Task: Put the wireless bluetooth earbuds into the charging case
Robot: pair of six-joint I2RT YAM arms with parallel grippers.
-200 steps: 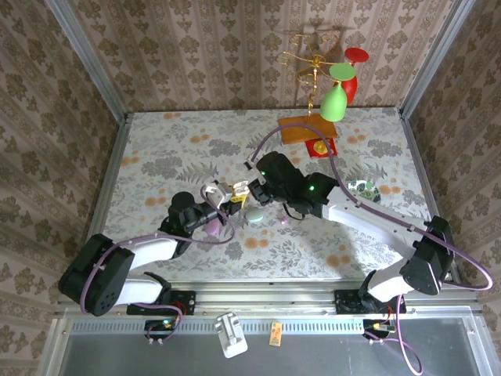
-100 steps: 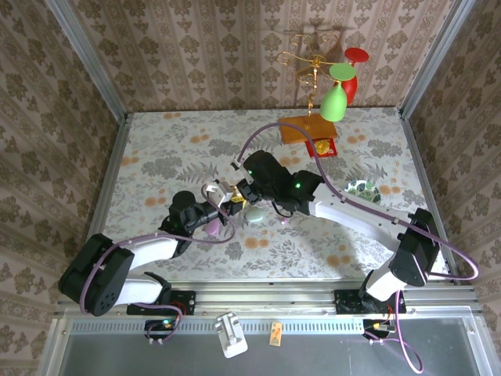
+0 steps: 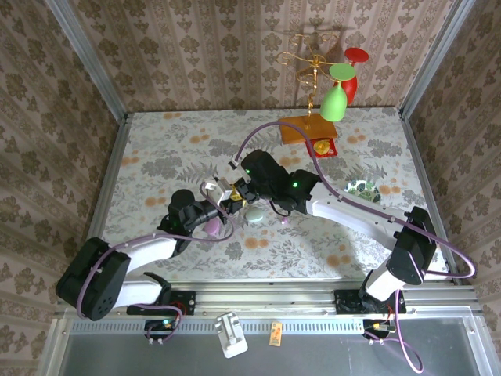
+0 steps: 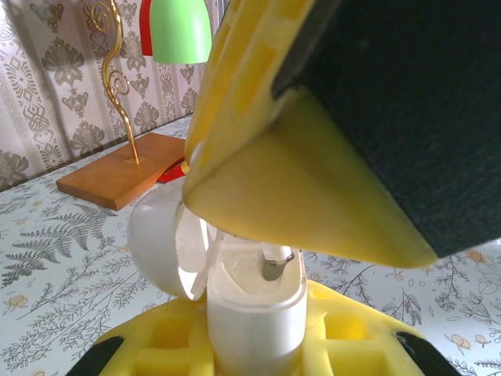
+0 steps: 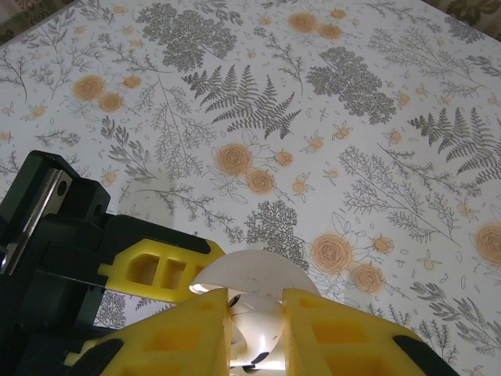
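Two grippers of mine are meeting over one small white case (image 4: 254, 313), near the middle of the table (image 5: 352, 117). My left gripper (image 3: 222, 206) is clamping that case upright from both sides, with its lid (image 4: 159, 235) swung back and standing open. My right gripper (image 5: 257, 325) is hanging tip-down just above the open mouth. Its fingers are drawn near each other with a narrow gap, and only white is showing between them, so I cannot tell whether they are pinching an earbud. Something small and greyish is showing in the case's well, too small to name.

I am judging this to be the seating step, placing an earbud into its well. The next move is calling for a short, straight descent lined up with the well. After that I would ease the right fingers apart gently while the left grip is holding firm.

One loose earbud (image 3: 283, 222) is lying on the table just right of the mint case (image 3: 255, 214), apart from both grippers. The lilac case (image 3: 211, 227) is sitting close by my left gripper on its near side.

Sideways room is tight: my right fingertip is crowding the case's rim and the raised lid, and a nudge could tip either. Upward and toward the far half of the table, room is opening out.
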